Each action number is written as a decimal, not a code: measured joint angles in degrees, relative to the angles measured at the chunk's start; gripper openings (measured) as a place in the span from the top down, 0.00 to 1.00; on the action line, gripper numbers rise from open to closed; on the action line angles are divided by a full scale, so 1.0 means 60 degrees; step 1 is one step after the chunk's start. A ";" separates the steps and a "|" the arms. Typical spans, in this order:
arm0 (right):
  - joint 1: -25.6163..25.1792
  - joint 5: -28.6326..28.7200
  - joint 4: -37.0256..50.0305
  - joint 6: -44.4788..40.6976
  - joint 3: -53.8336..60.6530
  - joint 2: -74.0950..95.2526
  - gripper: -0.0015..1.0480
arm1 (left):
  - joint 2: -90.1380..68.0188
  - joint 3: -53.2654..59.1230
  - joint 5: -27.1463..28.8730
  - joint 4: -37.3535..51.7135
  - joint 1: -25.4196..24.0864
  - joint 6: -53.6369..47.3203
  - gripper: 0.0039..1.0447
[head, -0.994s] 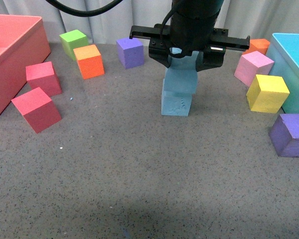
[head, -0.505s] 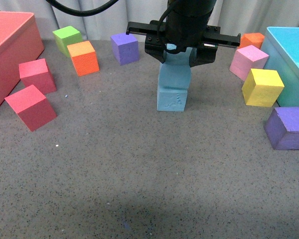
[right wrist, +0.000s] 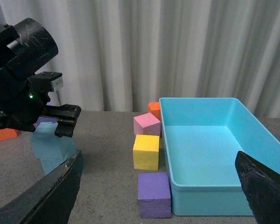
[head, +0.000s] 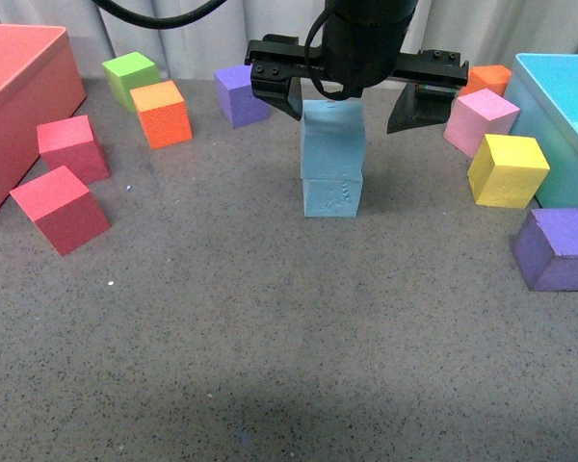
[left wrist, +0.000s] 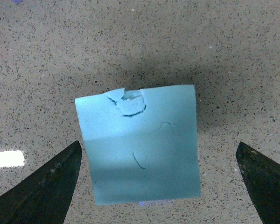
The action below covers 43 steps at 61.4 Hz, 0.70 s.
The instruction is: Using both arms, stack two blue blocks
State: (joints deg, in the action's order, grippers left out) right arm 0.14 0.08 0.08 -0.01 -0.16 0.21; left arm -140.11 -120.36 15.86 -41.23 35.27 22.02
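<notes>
Blue blocks [head: 332, 164] stacked between spread left pincer [head: 354, 101] fingers.

The front view looks from the robot's body forward and down across the table [head: 270, 366], taking in the whole spread of cubes up to the curtain. The left wrist view looks straight down, close over the upper blue block [left wrist: 139, 144], with both pincer tips at its edges. The right wrist view sits low and well back, looking level across the table toward the curtain; it shares with the front view the blue stack, the left pincer [right wrist: 32, 122] and the turquoise bin [right wrist: 210, 105].
</notes>
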 joint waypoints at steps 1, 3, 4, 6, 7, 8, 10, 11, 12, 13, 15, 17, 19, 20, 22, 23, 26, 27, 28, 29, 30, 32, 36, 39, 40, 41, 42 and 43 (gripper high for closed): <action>0.0000 0.0000 0.0000 0.0000 0.0000 0.0000 0.09 | 0.0007 0.0000 0.0000 0.0000 0.0000 0.0015 0.06; 0.0000 0.0000 0.0000 0.0000 0.0000 0.0000 0.09 | 0.0015 0.0000 0.0000 0.0004 0.0000 0.0033 0.06; 0.0000 0.0000 0.0000 0.0000 0.0000 0.0000 0.09 | 0.0018 0.0000 -0.0004 0.0004 0.0000 0.0033 0.06; 0.0000 0.0000 0.0000 0.0000 0.0000 0.0000 0.09 | 0.0040 0.0011 -0.0011 0.0029 0.0000 0.0047 0.06; 0.0000 0.0000 0.0000 0.0004 0.0000 0.0000 0.09 | 0.0058 0.0022 -0.0055 0.0051 0.0000 0.0058 0.06; 0.0000 0.0000 0.0000 0.0000 0.0000 0.0000 0.09 | 0.0087 0.0051 -0.0102 0.0087 0.0000 0.0076 0.06; 0.0000 0.0000 0.0000 0.0004 0.0000 0.0004 0.09 | 0.0135 0.0102 -0.0117 0.0135 -0.0004 0.0084 0.06; 0.0000 0.0000 0.0000 0.0000 0.0000 0.0004 0.09 | 0.0189 0.0164 -0.0113 0.0182 -0.0004 0.0084 0.06; 0.0000 0.0000 0.0000 0.0000 0.0000 0.0000 0.09 | 0.0226 0.0204 -0.0109 0.0211 -0.0004 0.0084 0.06; 0.0000 0.0000 0.0000 0.0000 0.0000 0.0000 0.09 | 0.0313 0.0291 -0.0113 0.0277 -0.0004 0.0076 0.06; 0.0000 0.0000 0.0000 0.0000 0.0000 0.0000 0.09 | 0.0510 0.0514 -0.0186 0.0448 -0.0025 0.0073 0.06; 0.0000 0.0000 0.0000 0.0000 0.0000 0.0004 0.09 | 0.0750 0.0772 -0.0186 0.0634 -0.0058 0.0069 0.06; 0.0000 0.0000 0.0000 0.0000 0.0000 0.0004 0.09 | 0.0984 0.1009 -0.0200 0.0805 -0.0076 0.0062 0.06; 0.0000 0.0000 0.0000 0.0000 0.0000 0.0000 0.09 | 0.1009 0.1038 -0.0204 0.0827 -0.0080 0.0051 0.06; 0.0000 0.0000 0.0000 0.0004 0.0000 0.0000 0.09 | 0.1184 0.1209 -0.0266 0.0882 -0.0109 0.0062 0.06; 0.0000 0.0000 0.0000 0.0000 0.0000 0.0000 0.09 | 0.1249 0.1260 -0.0262 0.0885 -0.0117 0.0058 0.06; 0.0000 0.0000 0.0000 0.0000 0.0000 0.0000 0.09 | 0.1537 0.1555 -0.0248 0.1064 -0.0171 0.0055 0.06; 0.0000 0.0000 0.0000 0.0000 0.0000 0.0004 0.09 | 0.1563 0.1581 -0.0248 0.1082 -0.0182 0.0051 0.06; 0.0000 0.0000 0.0000 0.0000 0.0000 0.0000 0.09 | 0.1577 0.1585 -0.0248 0.1093 -0.0193 0.0055 0.06; 0.0000 0.0000 0.0000 0.0000 0.0000 0.0000 0.09 | 0.1617 0.1606 -0.0244 0.1111 -0.0215 0.0051 0.06; 0.0000 0.0000 0.0000 0.0000 0.0000 0.0000 0.09 | 0.1625 0.1606 -0.0244 0.1115 -0.0222 0.0051 0.06; 0.0000 0.0000 0.0000 0.0000 0.0000 0.0000 0.09 | 0.1647 0.1647 -0.0178 0.1177 -0.0233 0.0044 0.06; 0.0000 0.0004 0.0000 0.0000 0.0000 0.0000 0.09 | 0.2197 0.3209 0.1268 0.3861 -0.0306 -0.0947 0.15; 0.0000 0.0004 0.0000 0.0000 0.0000 0.0004 0.09 | 0.2747 0.4670 0.1978 0.5920 -0.0408 -0.1592 0.22; 0.0000 0.0004 0.0000 0.0000 0.0000 0.0004 0.09 | 0.3045 0.5450 0.2109 0.6940 -0.0470 -0.1934 0.25; 0.0000 0.0000 0.0000 0.0000 0.0000 0.0004 0.09 | 0.3268 0.6011 0.2127 0.7665 -0.0539 -0.2226 0.28; 0.0000 0.0000 0.0000 0.0000 0.0000 0.0004 0.09 | 0.3504 0.6579 0.2102 0.8422 -0.0619 -0.2419 0.31; 0.0000 -0.0004 0.0000 0.0000 0.0000 0.0004 0.09 | 0.3646 0.6947 0.2087 0.8925 -0.0674 -0.2528 0.32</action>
State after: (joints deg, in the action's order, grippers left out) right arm 0.14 0.05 0.08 -0.01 -0.16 0.23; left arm -118.24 -78.67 28.38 12.32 31.22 6.85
